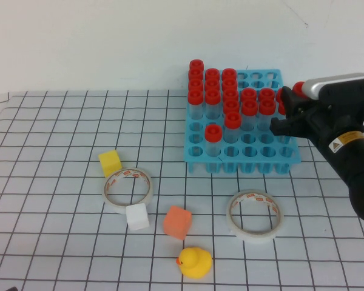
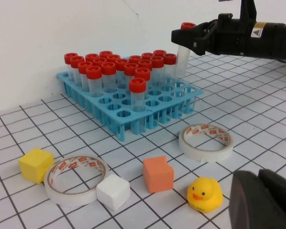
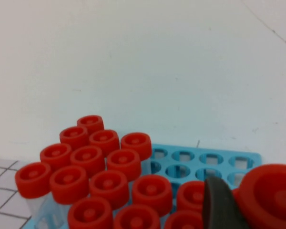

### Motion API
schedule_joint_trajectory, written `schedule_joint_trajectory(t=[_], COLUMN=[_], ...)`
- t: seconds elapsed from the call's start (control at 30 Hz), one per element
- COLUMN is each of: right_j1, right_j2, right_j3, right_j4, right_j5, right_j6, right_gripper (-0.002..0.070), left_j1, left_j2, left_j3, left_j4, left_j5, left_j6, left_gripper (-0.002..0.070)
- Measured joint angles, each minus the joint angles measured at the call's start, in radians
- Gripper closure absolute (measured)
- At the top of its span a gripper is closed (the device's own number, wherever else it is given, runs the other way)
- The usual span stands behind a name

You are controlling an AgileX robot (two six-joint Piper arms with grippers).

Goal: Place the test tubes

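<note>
A blue rack (image 1: 242, 165) stands at the back right, holding several red-capped test tubes (image 1: 213, 85) in its rear rows and one lone tube (image 1: 213, 138) nearer the front. My right gripper (image 1: 293, 110) hovers over the rack's right edge, shut on one more red-capped tube (image 1: 298, 88). In the left wrist view that tube (image 2: 183, 55) hangs tilted from the right gripper (image 2: 187, 39) above the rack (image 2: 109, 121). Its cap (image 3: 269, 195) fills the lower right corner of the right wrist view beside one dark finger (image 3: 218, 205). My left gripper (image 2: 258, 200) is shut and empty.
Two white tape rolls (image 1: 128, 187) (image 1: 255, 214) lie in front of the rack. A yellow cube (image 1: 110, 162), a white cube (image 1: 137, 216), an orange cube (image 1: 177, 222) and a yellow rubber duck (image 1: 195, 262) sit around them on the gridded tabletop.
</note>
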Motion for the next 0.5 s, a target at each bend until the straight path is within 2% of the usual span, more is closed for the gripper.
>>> schedule_joint_trajectory(t=[0.3,0.5], right_j1=[0.000,0.000], right_j2=[0.002,0.014], right_j3=[-0.019,-0.028], right_j4=[-0.037,-0.037], right_j5=[0.109,0.115], right_j6=[0.000,-0.004], right_gripper=[0.0407,0.0407], left_j1=[0.000,0.000], left_j2=[0.000,0.000], left_j3=[0.000,0.000], left_j4=[0.000,0.000], left_j5=[0.013,0.013], left_j6=[0.002,0.002], left_gripper=[0.0676,0.0676])
